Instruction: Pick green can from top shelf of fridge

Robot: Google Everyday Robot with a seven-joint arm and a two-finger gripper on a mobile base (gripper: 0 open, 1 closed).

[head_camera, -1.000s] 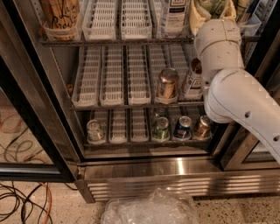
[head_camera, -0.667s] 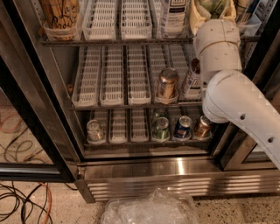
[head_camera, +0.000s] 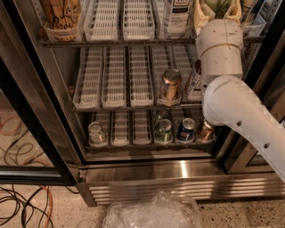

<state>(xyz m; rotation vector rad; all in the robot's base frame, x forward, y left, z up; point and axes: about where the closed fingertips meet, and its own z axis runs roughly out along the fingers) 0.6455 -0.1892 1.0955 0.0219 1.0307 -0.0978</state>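
Note:
My gripper (head_camera: 218, 13) is at the top right, reaching into the top shelf (head_camera: 116, 42) of the fridge (head_camera: 178, 178). It is partly cut off by the upper edge of the view. A pale green thing (head_camera: 217, 4) that looks like the green can shows just at the gripper, mostly hidden. My white arm (head_camera: 236, 116) runs down to the right and covers the right side of the shelves.
On the top shelf stand a brown printed cup (head_camera: 60, 15) and a white bottle (head_camera: 177, 13). A copper-gold can (head_camera: 169, 84) is on the middle shelf. A short green can (head_camera: 163, 130), a blue can (head_camera: 185, 129) and others are on the lower shelf. A plastic bag (head_camera: 151, 211) and cables (head_camera: 22, 200) lie on the floor.
The arm has barely moved; nothing else has visibly changed.

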